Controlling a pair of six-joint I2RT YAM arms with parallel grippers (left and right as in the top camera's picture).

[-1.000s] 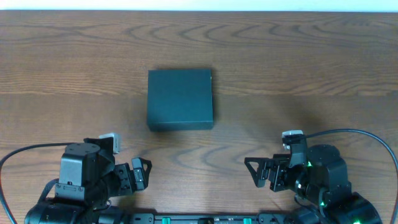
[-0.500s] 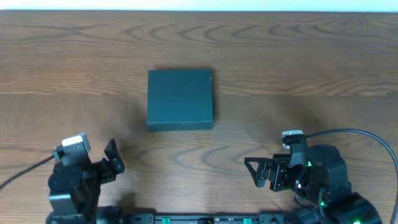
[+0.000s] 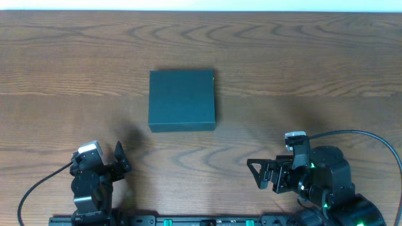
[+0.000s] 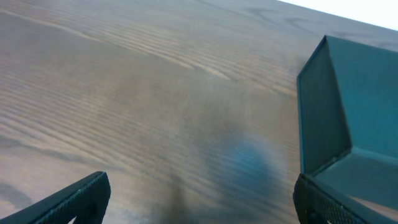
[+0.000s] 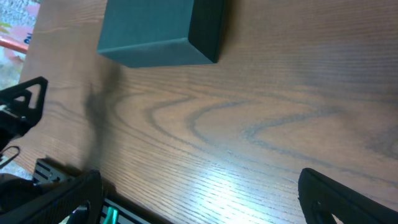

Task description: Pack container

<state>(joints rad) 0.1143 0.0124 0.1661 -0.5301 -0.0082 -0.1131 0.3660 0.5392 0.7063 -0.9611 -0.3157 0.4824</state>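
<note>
The container (image 3: 182,100) is a dark teal box with its lid shut, lying on the wooden table a little left of centre. It shows at the right of the left wrist view (image 4: 351,118) and at the top of the right wrist view (image 5: 158,28). My left gripper (image 3: 119,160) is open and empty near the front left edge, below and left of the box. In its own view (image 4: 199,199) the jaws frame bare wood. My right gripper (image 3: 259,172) is open and empty at the front right, and in its own view (image 5: 199,199) only bare wood lies between the fingers.
The wooden table (image 3: 301,69) fills the overhead view. A dark rail (image 3: 201,220) with green fittings runs along the front edge between the two arm bases. A black cable (image 3: 377,141) loops by the right arm. No snack packets show.
The left arm has swung from pointing right to pointing toward the far edge, and its gripper has moved left and then slightly right. The right arm and the box have not moved.
</note>
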